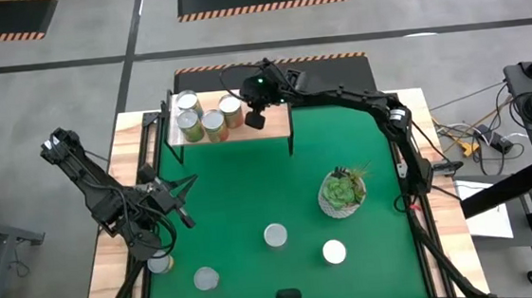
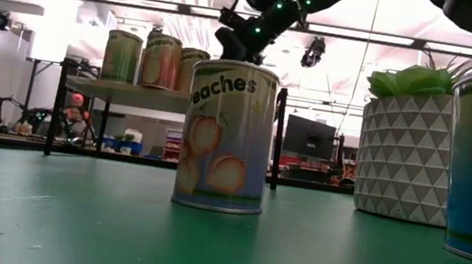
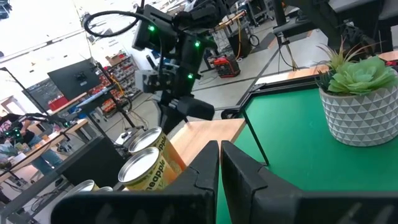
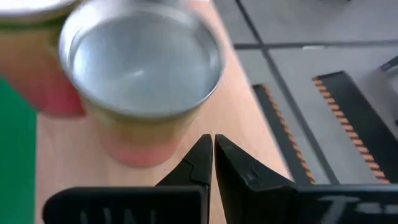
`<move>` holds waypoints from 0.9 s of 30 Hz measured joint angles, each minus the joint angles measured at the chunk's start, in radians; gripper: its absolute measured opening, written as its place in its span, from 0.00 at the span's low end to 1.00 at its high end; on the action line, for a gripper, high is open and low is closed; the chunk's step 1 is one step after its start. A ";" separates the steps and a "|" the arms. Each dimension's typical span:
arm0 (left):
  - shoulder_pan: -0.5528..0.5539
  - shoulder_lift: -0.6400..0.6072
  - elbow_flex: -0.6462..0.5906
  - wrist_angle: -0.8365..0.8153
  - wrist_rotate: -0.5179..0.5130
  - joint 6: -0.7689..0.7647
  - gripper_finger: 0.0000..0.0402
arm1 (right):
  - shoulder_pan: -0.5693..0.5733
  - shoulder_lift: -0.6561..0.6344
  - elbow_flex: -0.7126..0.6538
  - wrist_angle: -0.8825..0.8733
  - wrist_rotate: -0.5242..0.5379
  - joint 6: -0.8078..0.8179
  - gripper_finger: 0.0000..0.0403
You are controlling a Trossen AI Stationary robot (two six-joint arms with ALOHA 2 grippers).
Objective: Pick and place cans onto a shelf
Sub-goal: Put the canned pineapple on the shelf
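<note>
**Kid:** Where are your cans?

**Friend:** You have four small round tins with shiny silver tops point(image 1: 208, 116) on the low light-wood shelf with thin black legs point(image 1: 269, 126). They stand close together at the shelf's left end. Four more tins are down on the big green mat point(image 1: 251, 198). One stands near the middle front of the mat point(image 1: 275, 235), one is to its right near the front point(image 1: 334, 251), one is at the front left point(image 1: 206, 279), and one sits at the mat's left edge point(image 1: 161, 263) by your left arm.

**Kid:** What is your right gripper doing?

**Friend:** Your right gripper point(image 1: 255, 119) hangs over the shelf, just beside the tins. Its jaws are pressed together and hold nothing. From its wrist you see a tin with a pink and yellow label point(image 4: 143, 74) right in front of the dark fingers point(image 4: 202, 163).

**Kid:** And your left one?

**Friend:** Your left gripper point(image 1: 185, 218) waits over the left side of the mat, well away from the shelf. Its jaws are pressed together too, with nothing in them.

**Kid:** What else is on the worktop?

**Friend:** A white patterned pot with a leafy green plant point(image 1: 342, 194) stands on the right side of the mat. From low down, the tin in front says peaches point(image 2: 226, 137).
</note>
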 joint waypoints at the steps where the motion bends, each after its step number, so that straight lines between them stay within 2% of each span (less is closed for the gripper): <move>1: 0.000 0.000 0.000 0.000 0.000 0.000 0.00 | 0.001 0.000 0.000 -0.014 -0.001 0.004 0.02; 8: 0.000 0.000 0.000 0.000 0.000 0.000 0.00 | 0.014 0.000 -0.004 -0.060 -0.043 0.012 0.02; 16: 0.000 0.000 0.000 0.000 0.000 0.000 0.00 | 0.023 0.000 -0.005 0.077 -0.057 0.019 0.02; 23: 0.000 0.000 0.000 0.000 0.000 0.000 0.00 | 0.023 0.002 -0.005 0.064 -0.056 0.035 0.02; 27: 0.000 0.000 0.000 0.000 0.000 0.000 0.00 | 0.022 0.021 -0.005 0.119 -0.056 0.034 0.02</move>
